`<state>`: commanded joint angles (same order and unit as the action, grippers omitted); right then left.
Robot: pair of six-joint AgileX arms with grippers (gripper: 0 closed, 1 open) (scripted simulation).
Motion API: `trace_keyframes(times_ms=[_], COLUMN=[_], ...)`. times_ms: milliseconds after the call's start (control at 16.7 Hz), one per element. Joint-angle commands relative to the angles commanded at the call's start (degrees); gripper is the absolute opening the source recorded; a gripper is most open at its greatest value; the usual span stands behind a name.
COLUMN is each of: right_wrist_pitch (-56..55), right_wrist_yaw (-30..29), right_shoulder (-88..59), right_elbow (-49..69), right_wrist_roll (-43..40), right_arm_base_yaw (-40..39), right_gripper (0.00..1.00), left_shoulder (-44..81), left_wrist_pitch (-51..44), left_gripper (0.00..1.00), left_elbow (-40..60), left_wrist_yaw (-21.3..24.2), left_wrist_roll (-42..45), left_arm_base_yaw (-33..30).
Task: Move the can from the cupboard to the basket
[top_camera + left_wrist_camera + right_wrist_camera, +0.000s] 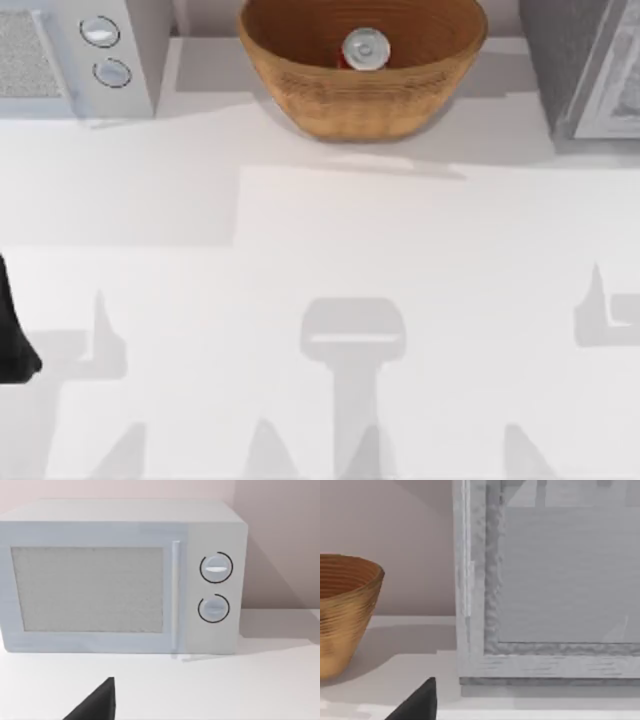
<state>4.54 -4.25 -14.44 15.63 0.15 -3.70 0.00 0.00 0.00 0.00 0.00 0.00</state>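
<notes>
The can [364, 48], with its round silver lid up and a sliver of red side showing, stands inside the basket [330, 100], a large tan wicker bowl at the back middle of the table. The right wrist view catches the basket's [345, 615] side next to the grey cupboard [555, 580]. The cupboard [590, 70] stands at the back right. My left arm [15, 340] is a dark shape at the table's left edge, far from the basket. A dark tip of my left gripper [95, 702] and one of my right gripper [417, 702] sit low in their wrist views.
A white microwave [80, 55] with two round knobs stands at the back left, with its door [90, 590] shut in the left wrist view. The white table [320, 250] spreads wide in front of the basket, crossed by grey shadows.
</notes>
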Motion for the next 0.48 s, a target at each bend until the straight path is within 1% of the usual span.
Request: trace_keyframes(times_ms=[120,240,480], right_wrist_pitch=[-2.0,-3.5,-4.5], right_wrist_yaw=[1.9,3.3,4.2], right_shoulder=[6.7,11.5,14.4], right_elbow=[-7.5,-12.6,-15.6], right_wrist_roll=[-0.1,-0.1,-0.1], right_arm_base_yaw=[1.6,2.9,3.7], right_gripper=[1.0,1.0,1.0], left_shoulder=[0.0,0.0,0.0], left_wrist_pitch=[0.0,0.0,0.0], left_gripper=[1.0,1.0,1.0], left_elbow=[0.0,0.0,0.0], left_wrist_yaw=[0.0,0.0,0.0], left_wrist_roll=[0.0,0.0,0.0], left_arm_base_yaw=[0.0,0.0,0.0])
